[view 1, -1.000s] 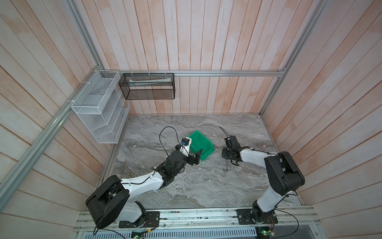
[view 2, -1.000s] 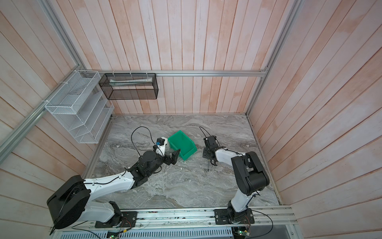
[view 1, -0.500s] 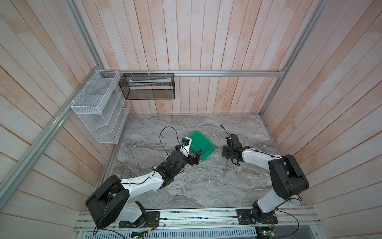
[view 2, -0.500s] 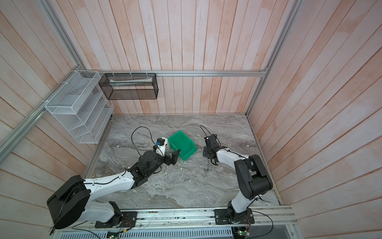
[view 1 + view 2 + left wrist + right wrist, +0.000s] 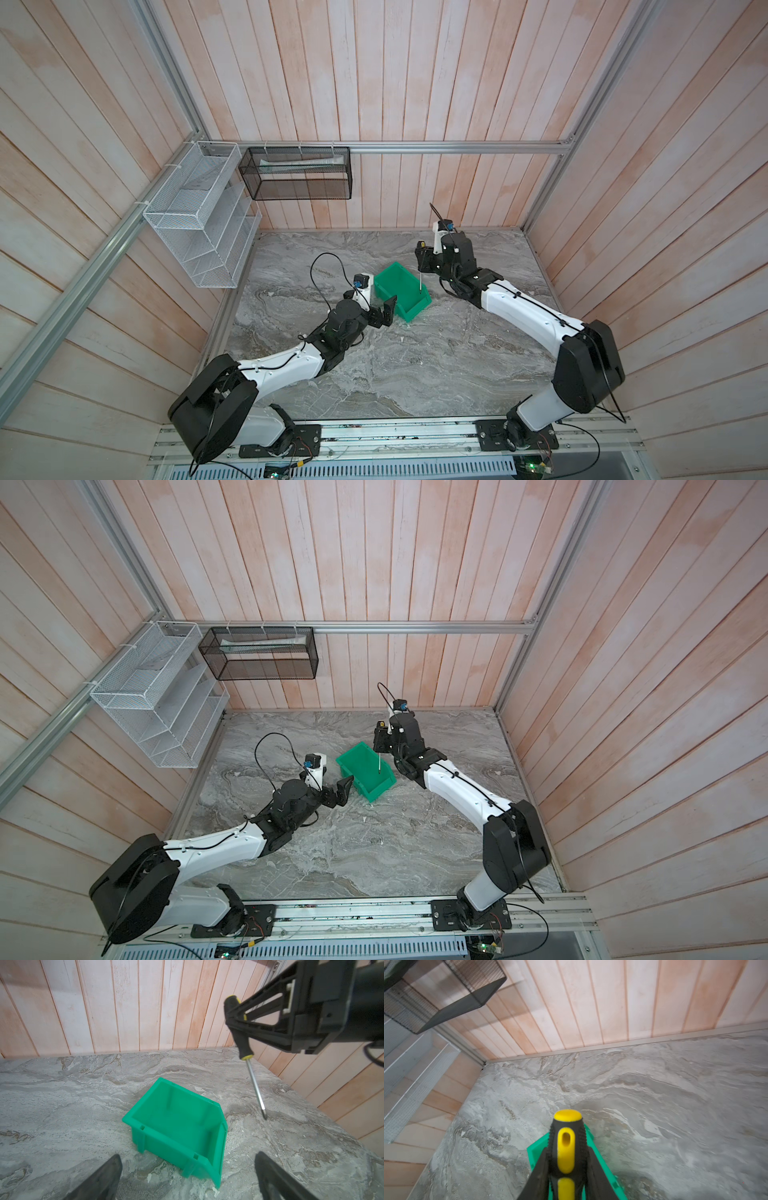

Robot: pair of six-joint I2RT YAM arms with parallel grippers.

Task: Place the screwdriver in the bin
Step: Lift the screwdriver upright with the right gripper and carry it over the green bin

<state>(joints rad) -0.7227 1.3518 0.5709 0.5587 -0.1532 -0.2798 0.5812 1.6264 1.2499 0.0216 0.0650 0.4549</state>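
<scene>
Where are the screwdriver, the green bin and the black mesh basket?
screwdriver [image 5: 243,1045]: left wrist view, lower black part of the handle.
green bin [image 5: 166,1145]: left wrist view, outer side wall.
black mesh basket [image 5: 299,189]: in a top view, front mesh wall.

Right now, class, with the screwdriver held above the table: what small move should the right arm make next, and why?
Probably shift the right claw toward the middle of the bin before releasing. It grips the screwdriver by the handle, shaft hanging down, and in the left wrist view the tip looks beside the rim, not clearly over the opening.
</scene>
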